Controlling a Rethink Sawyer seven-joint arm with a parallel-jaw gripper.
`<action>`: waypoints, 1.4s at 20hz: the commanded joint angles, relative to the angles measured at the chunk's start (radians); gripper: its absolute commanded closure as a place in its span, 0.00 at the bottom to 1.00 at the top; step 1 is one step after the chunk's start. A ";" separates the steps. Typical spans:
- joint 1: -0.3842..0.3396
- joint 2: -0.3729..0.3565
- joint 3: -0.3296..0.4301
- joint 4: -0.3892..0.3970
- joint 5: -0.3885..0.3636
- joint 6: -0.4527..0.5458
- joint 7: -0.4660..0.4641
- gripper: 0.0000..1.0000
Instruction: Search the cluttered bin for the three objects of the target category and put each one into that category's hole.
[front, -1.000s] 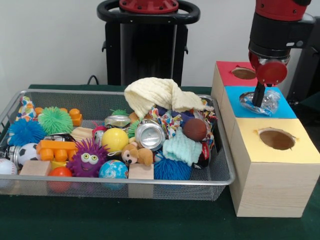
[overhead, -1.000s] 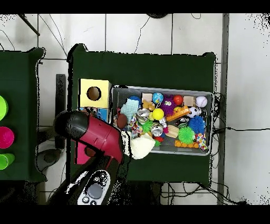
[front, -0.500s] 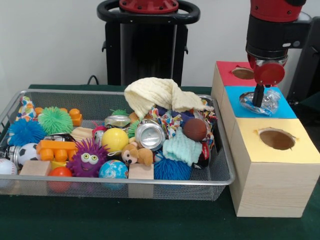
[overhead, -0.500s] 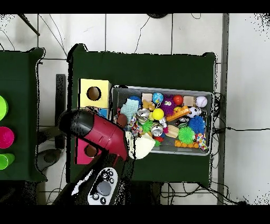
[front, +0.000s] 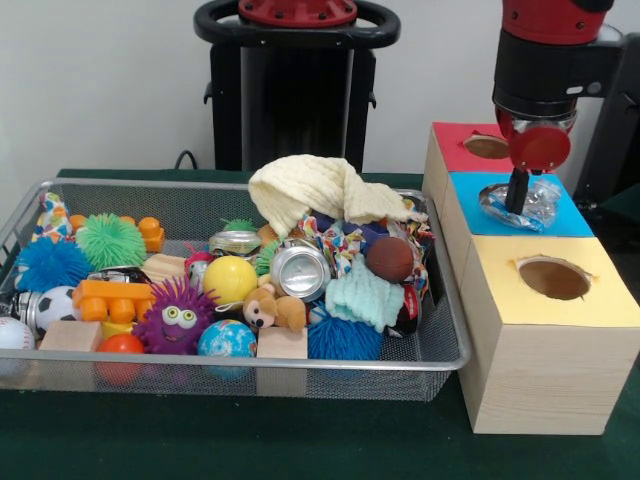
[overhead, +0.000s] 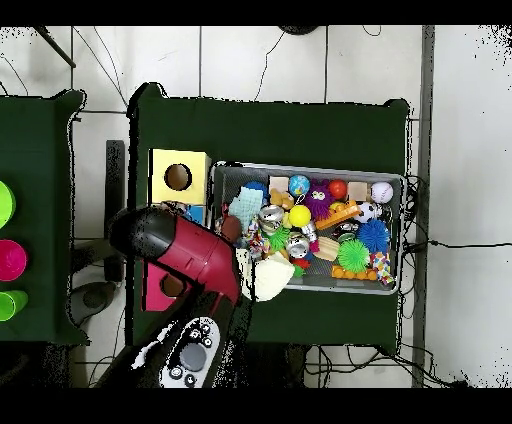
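A crumpled clear plastic piece lies over the hole of the blue box. My gripper hangs straight down onto it, its tip reaching into the crumple. Whether it holds the plastic is hidden by the red wrist disc and the plastic itself. The red box with its hole stands behind, the yellow box with an open hole in front. In the overhead view the red arm covers the blue box and the gripper. A silver can lies in the middle of the wire bin.
The bin holds several toys: a cream cloth, a yellow ball, a purple spiky ball, an orange block, a brown ball and wooden blocks. Overhead, the yellow box sits left of the bin rim.
The gripper stayed nearly still over the blue box. The plastic piece remains on the blue hole.
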 joint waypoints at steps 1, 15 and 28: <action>0.037 0.445 0.122 -0.026 -0.079 -0.273 0.121 1.00; -0.066 0.431 0.212 0.056 -0.146 -0.361 -0.077 1.00; -0.112 0.453 0.238 0.052 -0.230 -0.420 -0.056 1.00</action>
